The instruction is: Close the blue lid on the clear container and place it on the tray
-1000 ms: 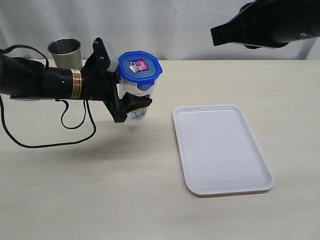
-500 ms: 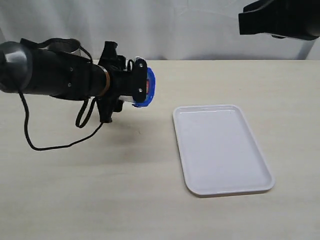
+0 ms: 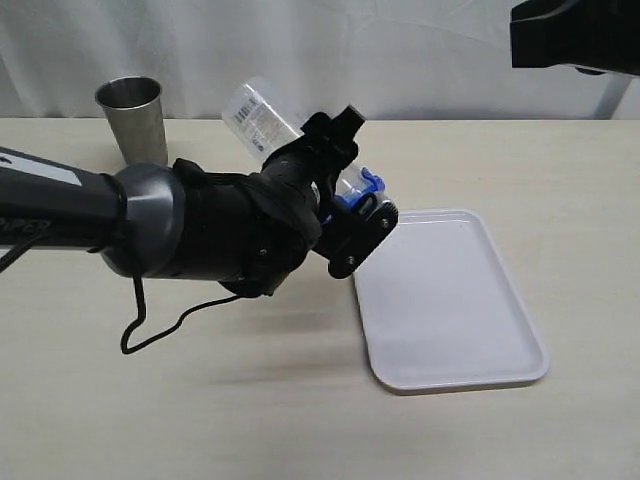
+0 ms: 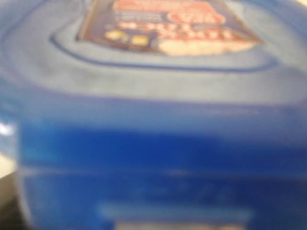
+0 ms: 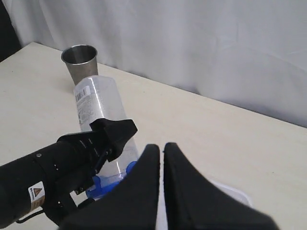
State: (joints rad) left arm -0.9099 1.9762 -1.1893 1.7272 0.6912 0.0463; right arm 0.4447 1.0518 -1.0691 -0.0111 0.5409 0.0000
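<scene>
My left gripper (image 3: 348,186) has hold of the clear container (image 3: 262,120), held tilted in the air at the tray's near-left corner. The container's base points up and back, and its labelled side shows in the right wrist view (image 5: 98,108). The blue lid (image 3: 358,192) sits on the container's lower end, facing the white tray (image 3: 470,350). The lid (image 4: 153,134) with its red-and-white sticker (image 4: 168,24) fills the left wrist view, blurred, and hides the fingers there. My right gripper (image 5: 161,146) hangs high above the table, shut and empty.
A tapered steel cup (image 3: 131,118) stands at the back left of the table, also in the right wrist view (image 5: 81,62). A black cable (image 3: 160,320) trails under the left arm. A white curtain closes off the back. The right arm's body (image 3: 575,35) shows at the top right.
The left arm has swung right toward the tray and turned, tipping the container from upright to lid-end down. The right arm has drawn further to the upper right.
</scene>
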